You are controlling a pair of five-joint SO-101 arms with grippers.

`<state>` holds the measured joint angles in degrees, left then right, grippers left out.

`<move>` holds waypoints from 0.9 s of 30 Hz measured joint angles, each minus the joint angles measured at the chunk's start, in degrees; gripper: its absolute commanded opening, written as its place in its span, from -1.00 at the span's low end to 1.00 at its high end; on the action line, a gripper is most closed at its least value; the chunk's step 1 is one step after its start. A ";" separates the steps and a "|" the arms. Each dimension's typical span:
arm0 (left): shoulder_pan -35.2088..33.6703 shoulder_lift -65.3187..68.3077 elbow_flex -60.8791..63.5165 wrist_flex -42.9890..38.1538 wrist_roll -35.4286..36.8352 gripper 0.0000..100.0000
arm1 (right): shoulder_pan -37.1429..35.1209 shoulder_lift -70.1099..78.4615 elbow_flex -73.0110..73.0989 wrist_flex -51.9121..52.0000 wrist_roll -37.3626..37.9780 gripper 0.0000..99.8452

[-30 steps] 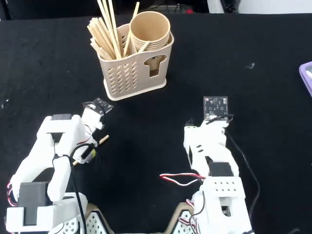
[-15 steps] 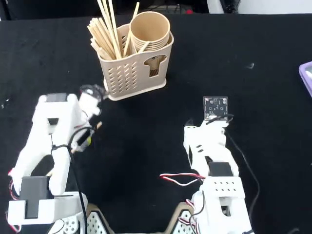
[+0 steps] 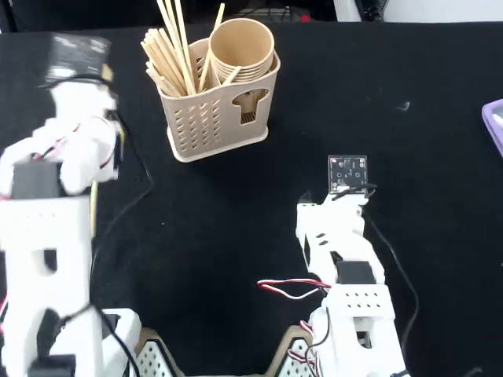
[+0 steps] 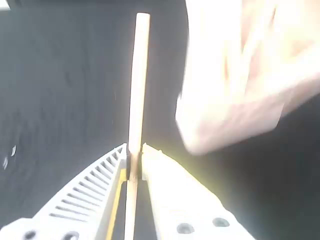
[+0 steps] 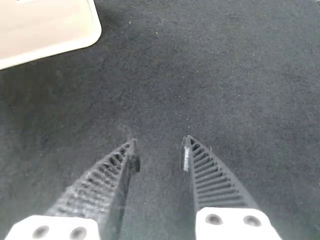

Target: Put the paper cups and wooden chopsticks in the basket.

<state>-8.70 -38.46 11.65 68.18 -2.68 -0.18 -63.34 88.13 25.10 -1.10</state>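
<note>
- Black cloth covers the counter [image 3: 314,102], and all the things stand on it.
- I see the basket [image 3: 216,110] at the far side of the counter, a beige one with small holes in its walls, standing upright.
- A stack of paper cups [image 3: 241,47] sits inside the basket, in the compartment on the side of the right arm [image 3: 338,228].
- Many chopsticks [image 3: 169,47] stand in the other compartment. They lean outward and rise above the rim.
- My left arm [image 3: 75,133] is lifted high at the left border of the high view, beside the basket and apart from it.
- The left pincer [image 4: 135,155] is closed tight on a single chopstick [image 4: 137,75]. The stick goes straight out between the fingers [image 4: 90,195], and its free end is over the dark counter.
- In the high view the same stick [image 3: 93,208] appears as a thin pale line under the lifted arm.
- A pale shape [image 4: 250,75] is near the stick in the left wrist view. It is too blurred, so I cannot tell exactly what it is.
- The right pincer [image 5: 159,150] is parted, with nothing between its two fingers [image 5: 207,170], and bare cloth lies below it.
- One corner of the basket [image 5: 45,25] is visible beyond the right pincer, well apart from its tips.
- A purple thing [image 3: 495,122] lies at the right border of the counter.
</note>
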 measured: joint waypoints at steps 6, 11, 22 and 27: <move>3.78 -3.69 0.18 -18.55 15.56 -0.94 | 0.00 0.00 0.00 0.00 0.00 -0.70; 9.67 -2.99 4.75 -35.43 23.82 -0.94 | 0.00 0.00 0.00 0.00 0.00 -0.70; 13.98 7.03 6.15 -59.43 24.79 -0.94 | 0.00 0.00 0.00 0.00 0.00 -0.70; 14.24 14.59 6.15 -61.98 18.29 -0.93 | 0.00 0.00 0.00 0.00 0.00 -0.70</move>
<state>5.54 -23.87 17.80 6.20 15.60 -0.18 -63.34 88.13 25.10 -1.10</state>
